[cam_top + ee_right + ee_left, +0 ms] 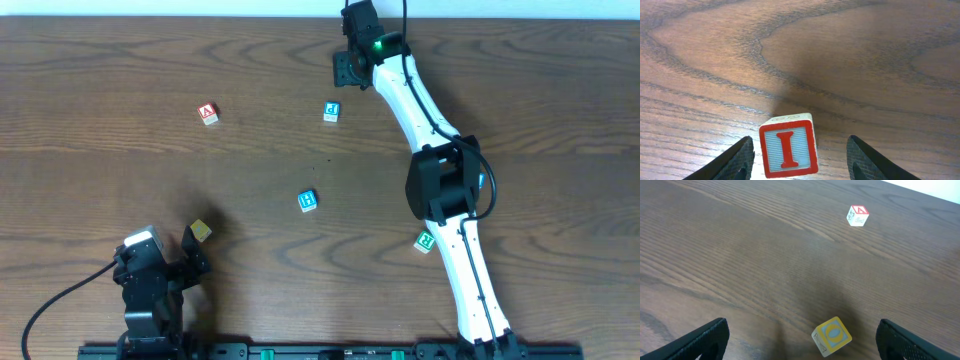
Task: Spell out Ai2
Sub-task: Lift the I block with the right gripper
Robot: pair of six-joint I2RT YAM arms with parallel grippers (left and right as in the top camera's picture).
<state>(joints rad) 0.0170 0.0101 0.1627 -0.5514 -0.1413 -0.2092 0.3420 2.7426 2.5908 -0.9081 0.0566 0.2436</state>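
Observation:
A red-framed "I" block [788, 151] sits on the table between the open fingers of my right gripper [801, 159], nearer the left finger and touching neither. In the overhead view that gripper [347, 68] is at the far top centre and hides the block. The red "A" block [208, 113] lies at the upper left and also shows in the left wrist view [857, 216]. My left gripper [190, 255] is open at the bottom left, with a yellow block [831, 336] on the table beyond its fingertips [802, 342], nearer the right one. No "2" face is readable.
A blue block [331, 111] lies below the right gripper, and another blue block [308, 201] lies mid-table. A green block [425, 241] lies beside the right arm's lower link. The yellow block [201, 230] sits just ahead of the left gripper.

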